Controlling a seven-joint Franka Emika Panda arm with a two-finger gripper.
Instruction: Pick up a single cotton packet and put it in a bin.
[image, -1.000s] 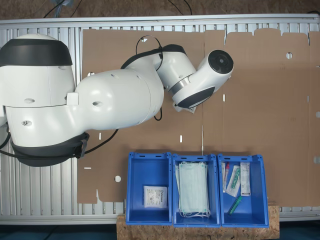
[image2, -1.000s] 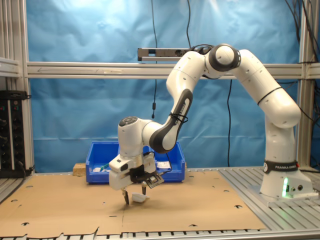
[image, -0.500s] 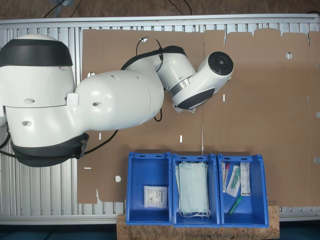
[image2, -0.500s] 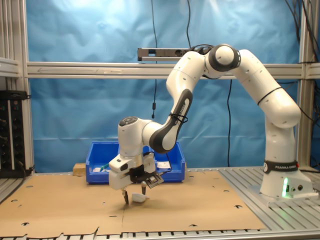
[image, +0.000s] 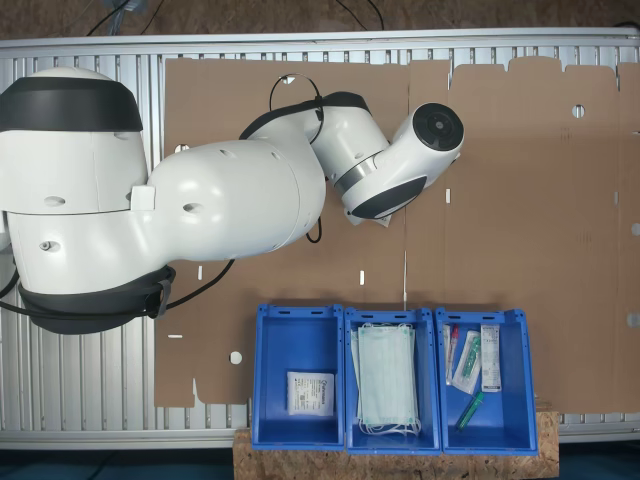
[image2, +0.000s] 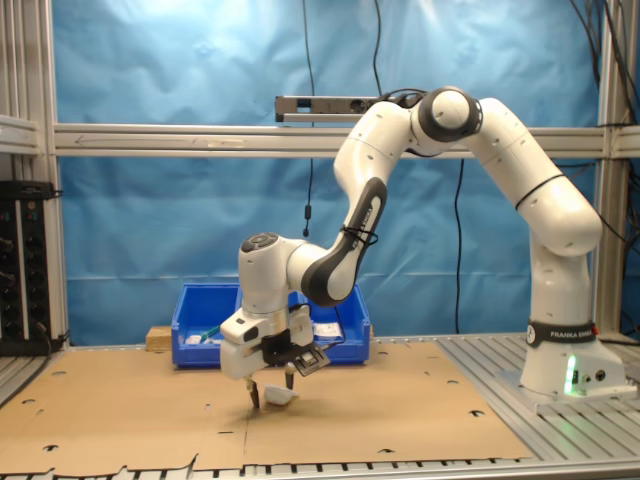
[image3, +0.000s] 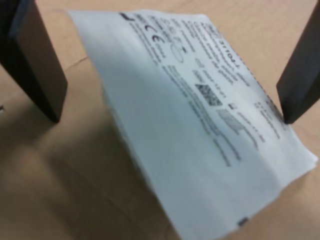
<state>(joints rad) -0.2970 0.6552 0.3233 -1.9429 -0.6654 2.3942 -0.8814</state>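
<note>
Wrist view shows my claw (image3: 167, 75) spread around the cotton packet (image3: 200, 120), ungrasped on the surface (image3: 60, 185); the bin (image: 296, 376) awaits.

Glossy white arm (image2: 520, 190) with black joint bands, looped black cables, black-fingered tool (image2: 268, 392).

1. This is a robotics lab or test cell, not a home or a shop.
2. The surface (image2: 560, 425) is ribbed aluminium profile, partly covered by flat cardboard sheets (image: 520, 200).
3. An aluminium frame (image2: 200, 140) stands around the cell, with a blue backdrop (image2: 150, 60) hung behind it and cables (image2: 308, 110) hanging down.
4. A white industrial arm (image2: 520, 190) is bolted to the surface.
5. Three blue bins (image: 390, 318) hold medical supplies, such as pale green masks (image: 385, 380).
</note>
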